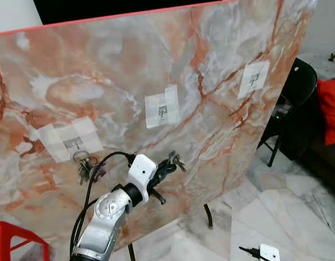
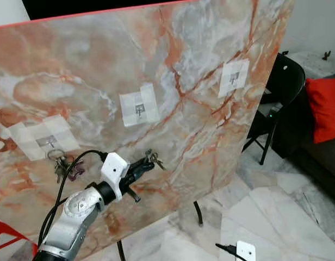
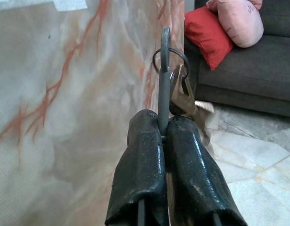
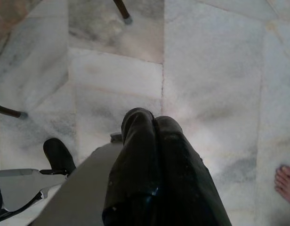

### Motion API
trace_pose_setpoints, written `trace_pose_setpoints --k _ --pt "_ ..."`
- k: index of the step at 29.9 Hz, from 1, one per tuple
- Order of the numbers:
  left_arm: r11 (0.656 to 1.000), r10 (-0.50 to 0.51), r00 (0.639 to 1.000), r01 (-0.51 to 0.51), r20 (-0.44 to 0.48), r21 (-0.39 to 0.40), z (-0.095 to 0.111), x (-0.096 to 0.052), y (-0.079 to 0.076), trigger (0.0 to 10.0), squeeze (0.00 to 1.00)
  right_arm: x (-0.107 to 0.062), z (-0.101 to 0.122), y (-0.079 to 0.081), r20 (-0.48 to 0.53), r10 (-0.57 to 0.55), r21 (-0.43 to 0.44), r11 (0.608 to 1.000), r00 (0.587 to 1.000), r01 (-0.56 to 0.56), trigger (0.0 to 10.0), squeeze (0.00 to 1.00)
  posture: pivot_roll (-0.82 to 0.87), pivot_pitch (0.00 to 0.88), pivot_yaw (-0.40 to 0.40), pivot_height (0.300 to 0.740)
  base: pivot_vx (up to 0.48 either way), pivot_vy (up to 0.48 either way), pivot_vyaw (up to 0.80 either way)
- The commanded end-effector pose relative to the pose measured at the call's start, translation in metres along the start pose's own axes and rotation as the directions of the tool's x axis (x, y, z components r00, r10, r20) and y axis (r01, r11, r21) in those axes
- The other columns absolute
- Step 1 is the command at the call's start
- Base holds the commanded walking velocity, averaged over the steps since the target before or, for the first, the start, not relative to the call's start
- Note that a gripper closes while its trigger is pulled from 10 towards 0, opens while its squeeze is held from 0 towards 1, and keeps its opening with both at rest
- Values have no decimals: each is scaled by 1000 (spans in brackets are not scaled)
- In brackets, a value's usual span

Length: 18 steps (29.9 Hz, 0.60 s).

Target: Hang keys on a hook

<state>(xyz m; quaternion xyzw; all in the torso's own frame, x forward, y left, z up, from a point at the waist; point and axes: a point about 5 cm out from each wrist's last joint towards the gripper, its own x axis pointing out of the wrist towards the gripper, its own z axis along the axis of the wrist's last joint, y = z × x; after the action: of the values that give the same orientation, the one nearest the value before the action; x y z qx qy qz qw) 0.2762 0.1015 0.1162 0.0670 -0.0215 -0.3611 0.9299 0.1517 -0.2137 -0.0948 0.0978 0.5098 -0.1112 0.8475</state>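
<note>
**Marble board, one bunch hung, one in transit**

Marble-patterned board (image 1: 156, 70) carries three taped hooks. On the left hook (image 1: 75, 144) a key bunch (image 1: 87, 167) already hangs. The left pincer (image 1: 168, 165) is clamped on a second set of keys (image 3: 175, 87), held below and slightly right of the middle hook (image 1: 163, 111), which is bare, as is the right hook (image 1: 254, 79). Lifting and hooking the ring remain. The right pincer (image 4: 152, 155), fingers together, points at the floor.

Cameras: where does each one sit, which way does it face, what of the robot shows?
Left eye, head: looks down at marble board, hooks; left arm, left gripper holding keys.
Right eye, head: same scene, shifted.
Left wrist: along shut fingers at keys, board, sofa.
Right wrist: down at floor; right gripper shut.
Shared: eyes and left wrist show keys.
</note>
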Motion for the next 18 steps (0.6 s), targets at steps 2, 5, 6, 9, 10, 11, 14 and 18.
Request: trace_pose_setpoints --k 2,5,6,9,10,11,14,18 --pt "1000 2 999 -3 37 31 12 6 1 10000 0 0 2 0 5 1 -13 1000 1000 0 10000 0 20 0 3 740 0 0 0" --pt "999 26 998 -29 61 43 19 10 5 10000 0 0 2 0 5 1 -14 1000 1000 -1 10000 0 16 0 4 740 0 0 0" --pt "998 37 997 -40 75 45 22 10 8 10000 0 0 2 0 5 2 -15 1000 1000 -2 10000 0 16 0 4 740 0 0 0" --pt "997 52 994 -57 99 51 30 11 14 10000 0 0 2 1 5 2 -15 1000 1000 -2 10000 0 17 0 5 740 0 0 0" --pt "997 51 994 -56 100 50 31 11 14 10000 0 0 2 1 5 2 -16 1000 1000 -2 10000 0 17 0 5 740 0 0 0" --pt "997 54 993 -60 101 56 31 12 15 10000 0 0 2 1 5 2 -17 1000 1000 -2 10000 0 21 0 4 740 0 0 0" --pt "996 66 992 -73 107 61 34 14 18 10000 0 0 2 1 4 3 -20 1000 1000 -3 10000 0 23 0 4 740 0 0 0" --pt "995 78 988 -86 130 58 38 20 22 10000 0 0 2 1 4 5 -22 1000 1000 -4 10000 0 19 0 6 740 0 0 0"
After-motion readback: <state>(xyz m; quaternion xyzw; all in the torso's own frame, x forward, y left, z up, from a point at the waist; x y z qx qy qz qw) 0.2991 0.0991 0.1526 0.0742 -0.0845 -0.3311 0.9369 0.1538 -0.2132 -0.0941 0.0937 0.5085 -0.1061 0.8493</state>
